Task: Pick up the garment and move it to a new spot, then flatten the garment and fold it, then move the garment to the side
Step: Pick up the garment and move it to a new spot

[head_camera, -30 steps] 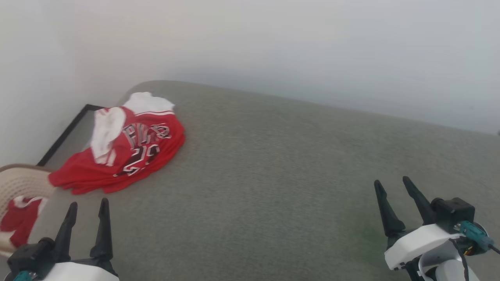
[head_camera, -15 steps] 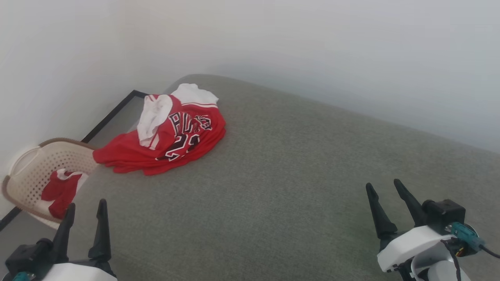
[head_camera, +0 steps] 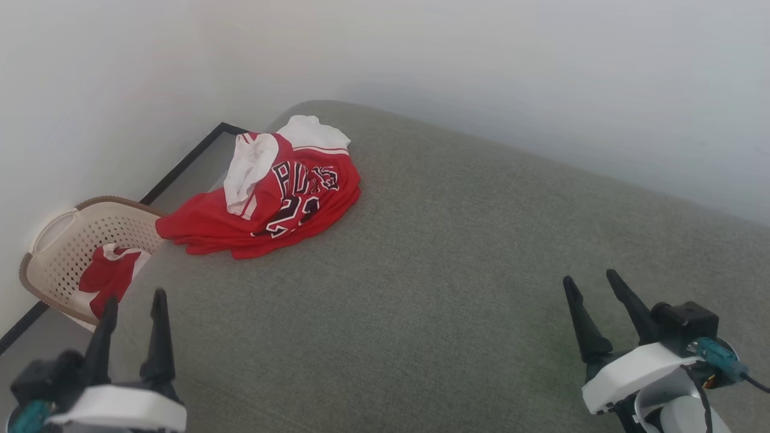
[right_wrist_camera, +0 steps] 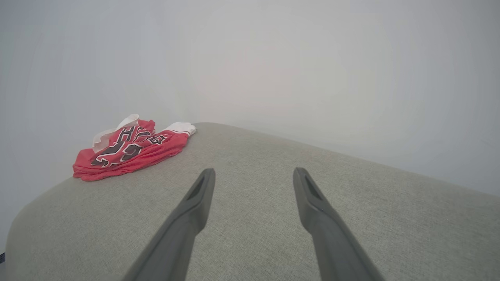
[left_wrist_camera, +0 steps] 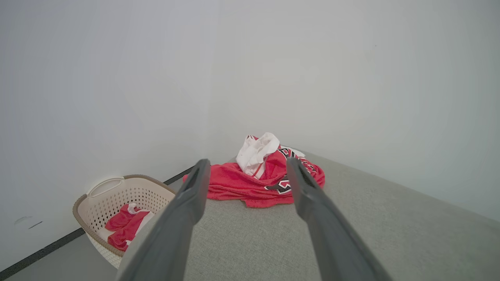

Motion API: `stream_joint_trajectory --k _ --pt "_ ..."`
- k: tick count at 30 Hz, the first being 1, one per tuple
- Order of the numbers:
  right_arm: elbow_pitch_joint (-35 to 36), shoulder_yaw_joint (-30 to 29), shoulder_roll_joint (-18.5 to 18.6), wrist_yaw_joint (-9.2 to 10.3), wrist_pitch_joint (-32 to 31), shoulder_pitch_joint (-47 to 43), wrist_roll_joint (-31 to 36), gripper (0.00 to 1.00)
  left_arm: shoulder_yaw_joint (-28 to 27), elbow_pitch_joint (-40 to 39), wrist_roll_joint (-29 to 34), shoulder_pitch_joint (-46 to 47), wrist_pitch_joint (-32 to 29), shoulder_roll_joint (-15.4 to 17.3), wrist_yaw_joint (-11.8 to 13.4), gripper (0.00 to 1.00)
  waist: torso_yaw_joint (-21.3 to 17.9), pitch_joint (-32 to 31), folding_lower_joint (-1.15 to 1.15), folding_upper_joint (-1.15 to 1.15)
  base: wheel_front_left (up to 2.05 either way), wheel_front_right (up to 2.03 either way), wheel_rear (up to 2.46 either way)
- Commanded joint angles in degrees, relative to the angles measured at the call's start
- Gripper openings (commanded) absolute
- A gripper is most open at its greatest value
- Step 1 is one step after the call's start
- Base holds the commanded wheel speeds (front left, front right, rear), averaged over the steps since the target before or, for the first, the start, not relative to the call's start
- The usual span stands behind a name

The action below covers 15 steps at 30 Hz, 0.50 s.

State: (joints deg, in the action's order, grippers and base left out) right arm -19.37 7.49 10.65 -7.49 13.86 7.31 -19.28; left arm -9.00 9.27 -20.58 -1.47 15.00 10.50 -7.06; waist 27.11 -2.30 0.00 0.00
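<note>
Left gripper: we are holding the left gripper (head_camera: 135, 296) with its jaws spread wide and nothing between them, raised over the near left corner of the grey cushion (head_camera: 457, 270). In its wrist view the fingers are framing the garment (left_wrist_camera: 258, 181), likely because this arm is nearer to it.

Right gripper: we are carrying the right gripper (head_camera: 588, 276) equally wide apart and empty over the near right of the cushion, well apart from the shirt, probably waiting as the second hand for flattening.

Garment position: it is lying crumpled near the far left corner of the cushion, untouched, with bare fabric between it and both arms.

Garment axis: we are reading its long axis as a diagonal from the hem, at the cushion's left edge, to the white sleeves near the far corner. The lettering is facing up, and one white sleeve is lying folded over the chest.

Beyond it: a pale basket (head_camera: 72, 237) is standing off the left edge, holding another red cloth (head_camera: 111, 276).
</note>
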Motion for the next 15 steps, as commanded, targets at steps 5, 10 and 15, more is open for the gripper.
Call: stream_joint_trajectory --k 5,10,15 --pt "1.1 0.0 1.1 0.00 -0.3 0.8 0.0 1.00 0.2 1.6 -1.3 6.1 -1.7 0.8 0.3 1.00 -0.5 1.3 0.00 0.00 0.00 0.00 0.00" --pt "2.9 0.3 2.5 0.00 -1.6 1.6 0.1 1.00 1.0 4.4 -1.9 12.6 -4.2 2.2 0.3 1.00 -1.9 3.4 0.00 0.00 0.00 0.00 0.00" --pt "6.0 0.5 4.6 0.01 -3.4 3.3 0.4 1.00 0.9 9.0 -2.8 19.8 -5.9 3.9 0.3 1.00 -4.3 7.3 0.00 0.00 0.00 0.00 0.00"
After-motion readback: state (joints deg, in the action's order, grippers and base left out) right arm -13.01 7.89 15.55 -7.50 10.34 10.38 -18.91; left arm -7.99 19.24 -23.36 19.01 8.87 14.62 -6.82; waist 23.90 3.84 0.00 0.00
